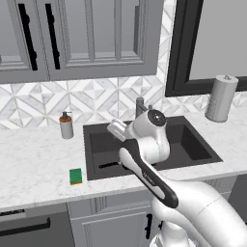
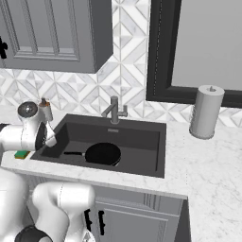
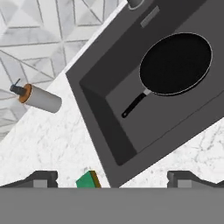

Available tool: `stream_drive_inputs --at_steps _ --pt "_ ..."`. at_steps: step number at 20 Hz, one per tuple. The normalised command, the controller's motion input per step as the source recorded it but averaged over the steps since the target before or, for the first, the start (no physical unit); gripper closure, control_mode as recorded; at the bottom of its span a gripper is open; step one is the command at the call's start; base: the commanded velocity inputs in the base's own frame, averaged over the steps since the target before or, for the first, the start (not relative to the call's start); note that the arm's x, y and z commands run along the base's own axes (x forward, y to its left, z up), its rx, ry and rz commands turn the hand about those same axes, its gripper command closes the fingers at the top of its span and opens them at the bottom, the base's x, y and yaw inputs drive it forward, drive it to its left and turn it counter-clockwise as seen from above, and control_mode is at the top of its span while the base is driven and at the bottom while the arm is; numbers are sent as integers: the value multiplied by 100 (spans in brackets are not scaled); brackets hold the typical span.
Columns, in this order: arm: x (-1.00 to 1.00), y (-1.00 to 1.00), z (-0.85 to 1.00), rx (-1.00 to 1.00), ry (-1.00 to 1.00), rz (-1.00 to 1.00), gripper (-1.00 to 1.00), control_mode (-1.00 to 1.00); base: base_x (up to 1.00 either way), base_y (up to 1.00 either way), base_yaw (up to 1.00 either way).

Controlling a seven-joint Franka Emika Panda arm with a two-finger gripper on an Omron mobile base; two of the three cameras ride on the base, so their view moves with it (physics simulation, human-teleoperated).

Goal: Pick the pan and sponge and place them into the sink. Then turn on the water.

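Sponge [image 1: 75, 176], green on top with a yellow side, lies flat on the marble counter [image 1: 34, 164] near its front edge, just left of the sink [image 1: 202, 144] and apart from it; in the hand view it sits at the bottom between the 2 fingertips. Gripper [image 3: 111, 179] shows there as 2 dark fingertips [image 3: 41, 178] spread wide apart, holding nothing. The white arm [image 1: 159, 185] rises from the lower right of the left base view, bends over the sink's front left part, and its wrist turns toward the sponge side. The pan [image 2: 102, 154], round, flat and black, rests on the sink floor, its thin handle pointing toward the sink's left wall. Behind the sink stands the grey faucet [image 2: 114, 111]. A soap dispenser [image 1: 66, 126] stands on the counter left of the sink, and a paper towel roll [image 2: 206, 112] stands far right.
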Motion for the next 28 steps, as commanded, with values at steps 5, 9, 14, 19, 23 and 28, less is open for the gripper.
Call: stream_drive_inputs --at_steps 5,9,14,19,23,28 --pt "-13 40 16 -19 7 16 -100 -100 0 0 0" --pt "0 61 1 -23 16 1 -100 -100 0 0 0" --pt "0 45 0 -15 13 0 -100 -100 0 0 0" --pt "0 33 -9 -14 21 15 -100 -100 0 0 0" --pt "0 46 -34 -19 17 17 -100 -100 0 0 0" --pt "0 44 -45 -17 7 11 -100 -100 0 0 0"
